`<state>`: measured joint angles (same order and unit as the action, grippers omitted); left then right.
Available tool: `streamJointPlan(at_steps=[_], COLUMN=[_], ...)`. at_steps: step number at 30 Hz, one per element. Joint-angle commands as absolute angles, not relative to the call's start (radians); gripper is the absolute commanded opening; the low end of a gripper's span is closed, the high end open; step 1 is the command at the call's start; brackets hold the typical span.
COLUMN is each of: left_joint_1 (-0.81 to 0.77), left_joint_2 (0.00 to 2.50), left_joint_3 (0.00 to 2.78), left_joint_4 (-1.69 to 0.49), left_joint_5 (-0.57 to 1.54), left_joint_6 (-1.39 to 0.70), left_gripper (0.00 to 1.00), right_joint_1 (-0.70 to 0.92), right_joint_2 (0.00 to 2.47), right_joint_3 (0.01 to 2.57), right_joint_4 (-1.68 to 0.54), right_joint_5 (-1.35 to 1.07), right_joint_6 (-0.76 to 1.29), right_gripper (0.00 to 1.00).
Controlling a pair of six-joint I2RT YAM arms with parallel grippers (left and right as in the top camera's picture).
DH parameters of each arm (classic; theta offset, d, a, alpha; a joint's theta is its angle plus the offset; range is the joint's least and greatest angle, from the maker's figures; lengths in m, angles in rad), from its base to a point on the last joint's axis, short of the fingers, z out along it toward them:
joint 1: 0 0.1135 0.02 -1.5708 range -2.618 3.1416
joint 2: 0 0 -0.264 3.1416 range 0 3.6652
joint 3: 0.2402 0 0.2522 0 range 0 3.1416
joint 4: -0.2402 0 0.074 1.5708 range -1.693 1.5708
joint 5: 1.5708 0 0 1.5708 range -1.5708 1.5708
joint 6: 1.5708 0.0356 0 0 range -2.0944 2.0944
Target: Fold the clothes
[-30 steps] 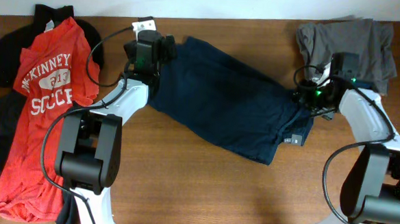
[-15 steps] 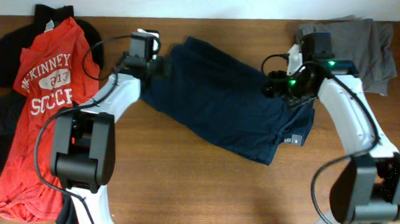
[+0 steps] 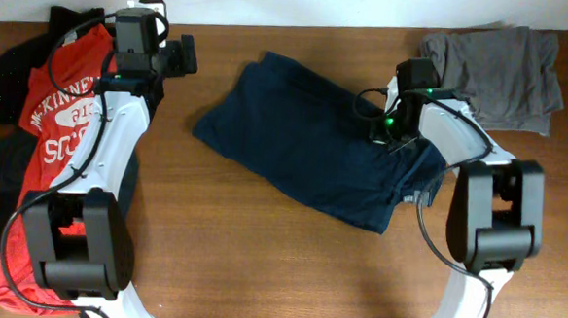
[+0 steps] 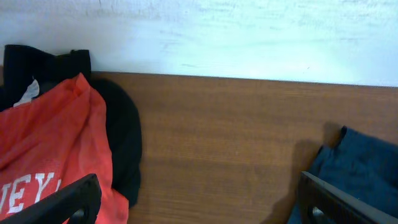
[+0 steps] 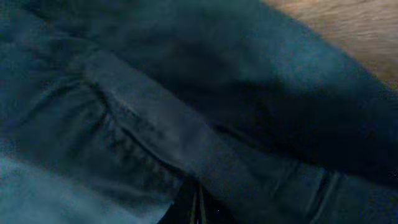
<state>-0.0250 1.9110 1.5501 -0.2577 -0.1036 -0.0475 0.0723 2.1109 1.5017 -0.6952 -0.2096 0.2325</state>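
Working at a wooden table (image 3: 259, 265) with clothes spread over it. Seeing the navy shorts (image 3: 304, 145) lying flat and slanted in the middle of the table, between the two arms, with a stitched band (image 5: 143, 130) running across the cloth in the right wrist view.

Pressing the right gripper (image 3: 386, 135) down onto the right part of the shorts, near their upper edge. Holding its jaws fully closed, the fingertips (image 5: 186, 208) meeting right at the cloth. Not being able to tell whether a fold is pinched between them, the view there being dark and very close.

Holding the left gripper (image 3: 187, 57) wide open at the far left side of the table, well apart from the shorts and gripping nothing. Showing only bare wood between its two fingers (image 4: 68, 202) in the left wrist view, with red and black cloth at one side and a corner of the shorts at the other.

Finding the red T-shirt (image 3: 56, 132) with white letters lying along the left edge, partly under the left arm and on top of black pieces (image 3: 1, 76). Noticing also a grey garment (image 3: 503, 68) in the far right corner – near the shorts, apart from the right gripper.
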Motion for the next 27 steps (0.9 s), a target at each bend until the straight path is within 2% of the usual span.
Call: streamJointPlan(at_steps=[1,10,17,18,20,24,27], left_joint_1=[-0.021,-0.021,-0.020,-0.020,-0.020,-0.019,-0.015], left_joint_2=[1.905,1.905,1.905,1.905,1.905,1.905,1.905], left_joint_3=[1.557,1.557,1.557,1.557,1.557,1.557,1.557], left_joint_4=[-0.256,-0.282,-0.326,-0.336,-0.364,-0.391,-0.395], left_joint_5=[-0.094,-0.101,-0.101,-0.102,-0.102,-0.101,-0.101], left_joint_6=[-0.031,-0.028,-0.005,0.011,0.047,0.074,0.074], left_gripper=[0.99,0.99,0.99,0.99,0.99,0.99,0.99], right_joint_1=[0.086,0.238,0.373,0.384,0.398,0.384,0.359], right_joint_2=[2.175,2.199,2.198,2.197,2.185,2.138,2.101], right_joint_3=[1.502,1.502,1.505,1.508,1.542,1.657,1.814], right_joint_4=[-0.658,-0.630,-0.732,-0.747,-0.796,-0.881,-1.025], right_joint_5=[-0.171,-0.100,-0.061,-0.055,-0.083,-0.097,-0.095], right_joint_6=[0.213,-0.021,-0.209,-0.209,-0.200,-0.105,0.031], right_gripper=[0.04,0.04,0.05,0.09,0.11,0.13,0.23])
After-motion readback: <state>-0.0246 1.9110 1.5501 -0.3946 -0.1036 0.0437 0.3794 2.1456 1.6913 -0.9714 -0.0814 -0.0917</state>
